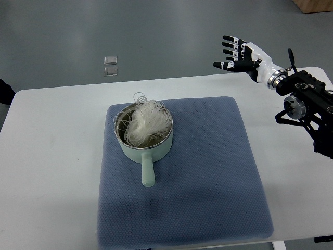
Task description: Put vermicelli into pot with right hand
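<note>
Vermicelli sits heaped in the pot on the blue mat, a few loops standing above the far rim, so the load looks delivered but loose. Risk: those springy strands could catch and drag out if I sweep back low. My right hand hangs well apart to the right, fingers spread, holding nothing.

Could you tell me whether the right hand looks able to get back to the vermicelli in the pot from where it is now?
Probably yes. The right hand is open and empty above the table's far right edge, and nothing stands between it and the vermicelli heaped in the uncovered pot on the blue mat.
</note>
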Available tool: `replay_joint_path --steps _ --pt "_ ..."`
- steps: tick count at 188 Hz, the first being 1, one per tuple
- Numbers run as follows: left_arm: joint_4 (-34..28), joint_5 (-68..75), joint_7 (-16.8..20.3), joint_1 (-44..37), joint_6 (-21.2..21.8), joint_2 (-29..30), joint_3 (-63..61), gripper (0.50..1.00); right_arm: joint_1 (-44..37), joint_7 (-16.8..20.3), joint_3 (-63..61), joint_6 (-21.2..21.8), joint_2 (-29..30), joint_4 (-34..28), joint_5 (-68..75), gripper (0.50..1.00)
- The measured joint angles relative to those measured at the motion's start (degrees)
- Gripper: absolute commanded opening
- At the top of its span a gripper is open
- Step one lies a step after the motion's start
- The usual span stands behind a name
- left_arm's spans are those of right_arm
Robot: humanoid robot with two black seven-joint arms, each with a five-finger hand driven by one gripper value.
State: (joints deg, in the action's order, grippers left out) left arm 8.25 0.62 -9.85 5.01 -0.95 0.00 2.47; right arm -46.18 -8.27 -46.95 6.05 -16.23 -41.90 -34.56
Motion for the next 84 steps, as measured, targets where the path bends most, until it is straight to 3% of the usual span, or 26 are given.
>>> replay_joint_path --steps 38,84 --pt "0.01 0.0 0.0 0.0 0.0 0.0 0.13 1.0 3.22 -0.21 -0.22 -8.06 0.36 0.02 15.26 0.926" --pt "0.01 -0.03 0.0 -0.02 0.0 0.0 0.13 1.0 5.28 -0.44 -0.51 -8.74 1.31 -0.28 16.79 0.928"
